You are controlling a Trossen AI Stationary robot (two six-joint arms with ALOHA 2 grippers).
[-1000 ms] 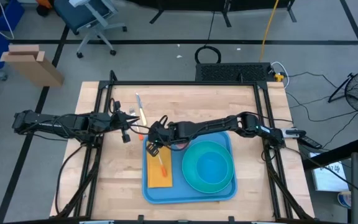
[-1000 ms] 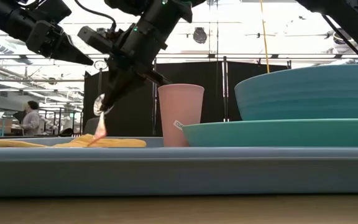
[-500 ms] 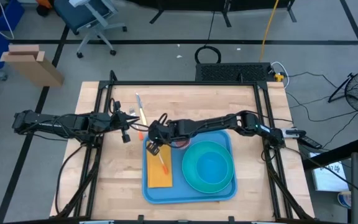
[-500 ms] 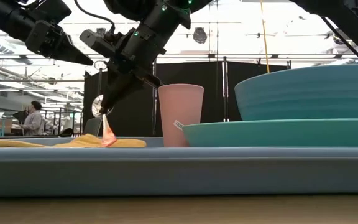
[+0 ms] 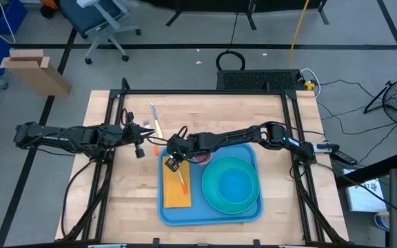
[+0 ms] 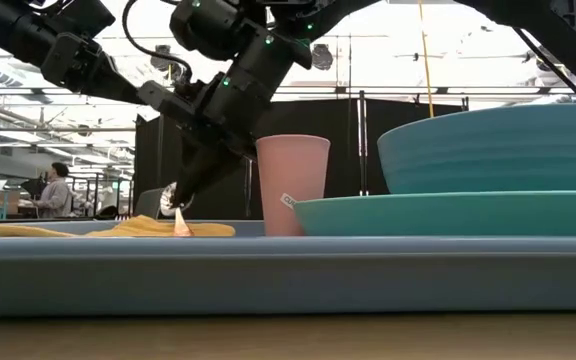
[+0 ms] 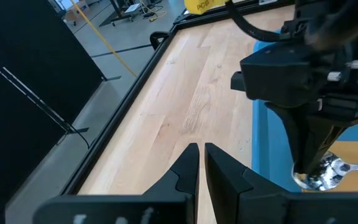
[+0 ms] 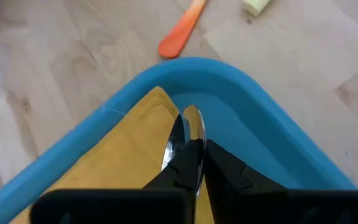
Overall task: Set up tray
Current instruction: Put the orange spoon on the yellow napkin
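Blue plastic is what we see first: the tray (image 5: 212,215) lies flat on the wooden surface (image 5: 126,207), toward the near right part of it. On the tray we find a yellow napkin (image 5: 174,189) at its left side, a teal bowl (image 5: 234,180) standing on a teal plate (image 6: 448,212), and a pink cup (image 6: 291,183) behind them. Our right end effector (image 5: 173,164) hangs over the tray's far left corner, above the napkin, its fingers drawn narrow on the metal end of a spoon (image 8: 185,134); the spoon's orange handle (image 5: 182,182) slants down so that its tip meets the napkin. Our left end effector (image 5: 142,146) waits above the bare surface just left of the tray, its fingers (image 7: 188,165) nearly together with only a thin gap and nothing between them. Two more utensils lie on the surface beyond the tray, one with a yellow handle (image 5: 158,128) and one with an orange handle (image 8: 180,30). In the room behind, a person (image 6: 50,190) is far off.
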